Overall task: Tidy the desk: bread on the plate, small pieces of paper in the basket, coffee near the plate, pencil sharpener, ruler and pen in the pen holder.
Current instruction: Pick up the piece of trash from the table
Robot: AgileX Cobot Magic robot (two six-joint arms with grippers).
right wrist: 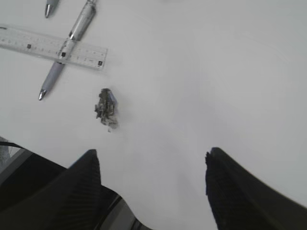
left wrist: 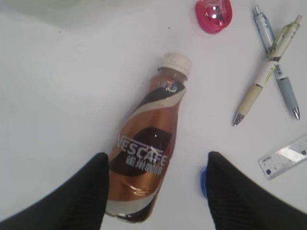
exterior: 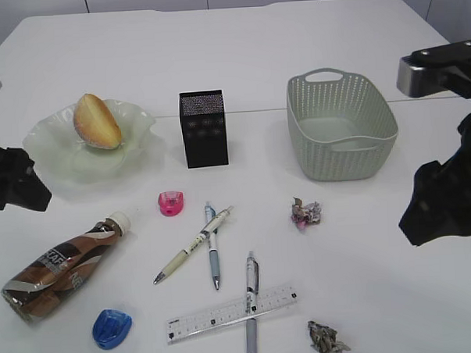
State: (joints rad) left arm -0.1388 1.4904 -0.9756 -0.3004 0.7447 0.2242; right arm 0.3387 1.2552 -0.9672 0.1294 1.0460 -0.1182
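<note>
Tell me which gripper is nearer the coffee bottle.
Left. The left gripper hovers open right above the coffee bottle, fingers on either side of its base. The right gripper is far across the desk, near a paper scrap.

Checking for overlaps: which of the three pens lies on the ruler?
The grey pen nearest the front edge; it crosses the ruler. The other two cross each other, clear of it.

The coffee (left wrist: 146, 158) bottle's plastic is gleaming glossily on the matt white desk (exterior: 365, 280). At its twelve o'clock, the plate (exterior: 58, 149) is showing translucent glass. The ruler (exterior: 226, 314) is looking clear, the pen holder (exterior: 203, 127) meshed and perforated, the basket (exterior: 308, 138) woven-look plastic.
</note>
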